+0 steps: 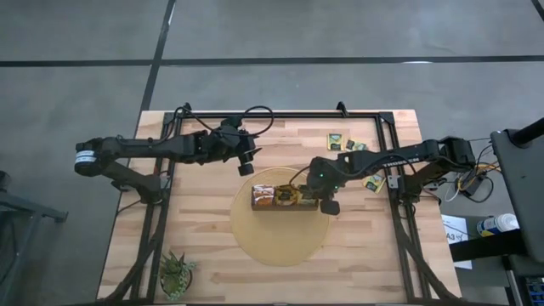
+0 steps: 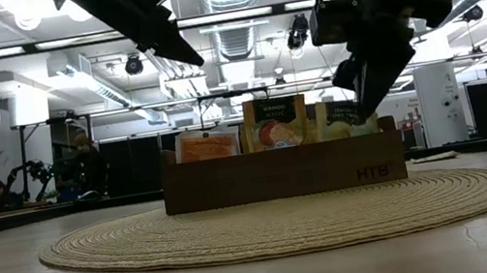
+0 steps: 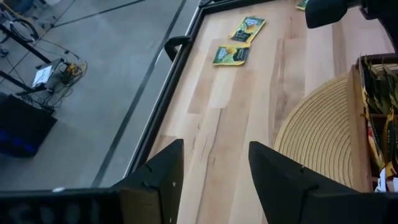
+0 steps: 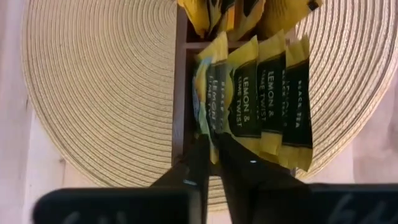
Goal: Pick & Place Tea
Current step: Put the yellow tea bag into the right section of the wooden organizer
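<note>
Lettering "LEMON & LIME TWIST" is read on a green-and-yellow sachet (image 4: 247, 93) standing in the wooden box (image 4: 181, 93), just ahead of the right tool (image 4: 214, 163). "BLACK TEA" is partly read on the neighbouring sachet (image 4: 297, 93). The mark "HTB" is seen on the box's front wall, below that tool. Print on some other sachets cannot be made out.

Tea sachets (image 4: 261, 93) – dark green with yellow edges, white lettering. Box (image 2: 283, 171) dark brown. Round mat (image 1: 280, 242) – tan, woven rings. Table (image 1: 365, 255) pale wood planks.
</note>
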